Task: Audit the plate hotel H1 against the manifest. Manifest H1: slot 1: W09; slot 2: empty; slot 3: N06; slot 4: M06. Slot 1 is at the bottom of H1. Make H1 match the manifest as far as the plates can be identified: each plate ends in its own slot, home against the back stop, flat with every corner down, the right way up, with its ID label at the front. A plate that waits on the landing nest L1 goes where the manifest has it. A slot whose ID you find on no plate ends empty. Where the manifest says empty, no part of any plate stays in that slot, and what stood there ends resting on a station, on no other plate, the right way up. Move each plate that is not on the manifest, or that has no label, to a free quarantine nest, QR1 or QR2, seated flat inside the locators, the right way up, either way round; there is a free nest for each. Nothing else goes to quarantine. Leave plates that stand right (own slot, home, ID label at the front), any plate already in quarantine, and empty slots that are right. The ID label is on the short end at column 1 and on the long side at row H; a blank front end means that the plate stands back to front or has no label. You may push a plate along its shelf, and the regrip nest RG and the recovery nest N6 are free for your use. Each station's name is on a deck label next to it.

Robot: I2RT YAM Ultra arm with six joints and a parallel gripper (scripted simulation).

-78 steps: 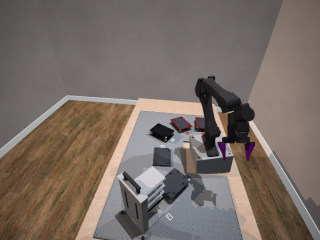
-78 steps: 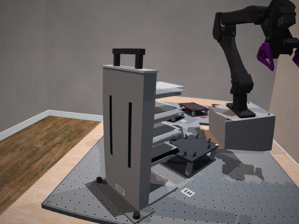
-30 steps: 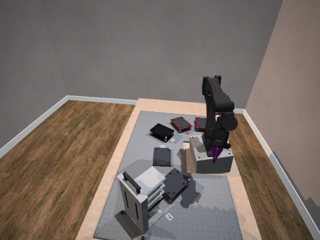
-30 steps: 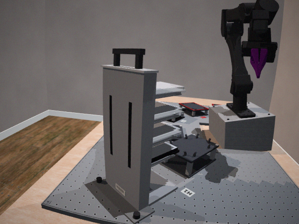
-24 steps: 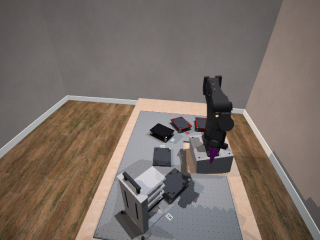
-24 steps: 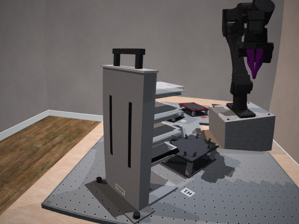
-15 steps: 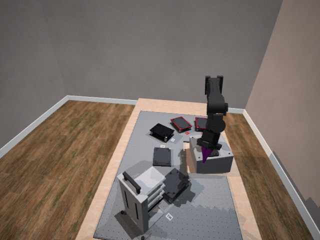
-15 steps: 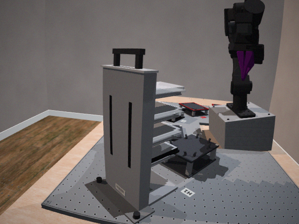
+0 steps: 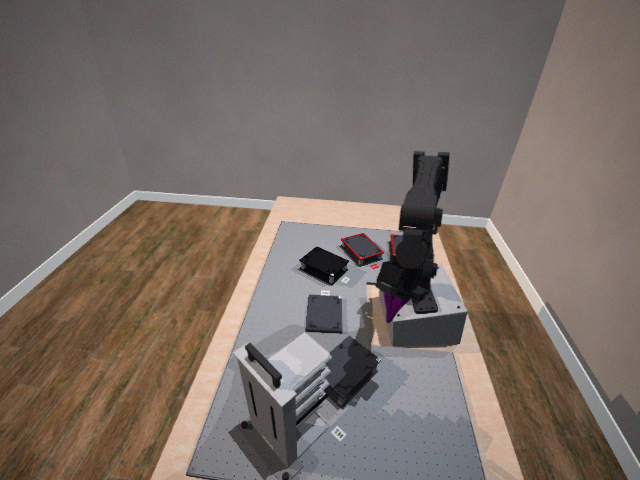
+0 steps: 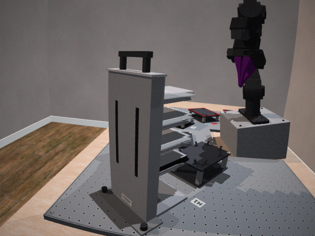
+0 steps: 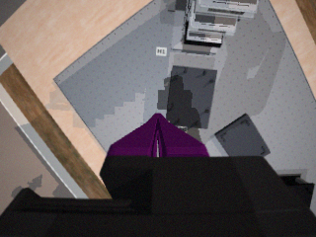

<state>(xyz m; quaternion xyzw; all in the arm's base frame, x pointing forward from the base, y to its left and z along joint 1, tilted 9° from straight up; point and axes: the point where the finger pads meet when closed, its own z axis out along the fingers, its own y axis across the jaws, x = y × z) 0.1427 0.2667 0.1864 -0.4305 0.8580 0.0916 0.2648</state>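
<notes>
The plate hotel H1 [image 9: 281,382] is a grey tower with a black handle at the near end of the deck; it also shows in the exterior view [image 10: 137,137] and at the top of the wrist view [image 11: 217,20]. Dark plates lie on its shelves [image 10: 175,137]; the lowest [image 10: 173,158] sticks out at the front. No plate label is readable. A black raised nest with locator pins [image 10: 204,156] stands right in front of the hotel, with no plate that I can make out on it. My gripper [image 10: 242,72] [image 9: 395,307] [image 11: 157,118] is shut with nothing between the purple fingers, and hangs high above the arm's pedestal, pointing down.
The grey arm pedestal [image 9: 426,322] stands right of the deck's middle. A flat dark nest [image 9: 324,313] lies mid-deck, and a black raised station [image 9: 324,263] stands behind it. Two red-edged nests [image 9: 361,246] [image 9: 397,243] sit at the back, the right one partly hidden by the arm. The H1 deck label [image 9: 338,432] lies near the hotel.
</notes>
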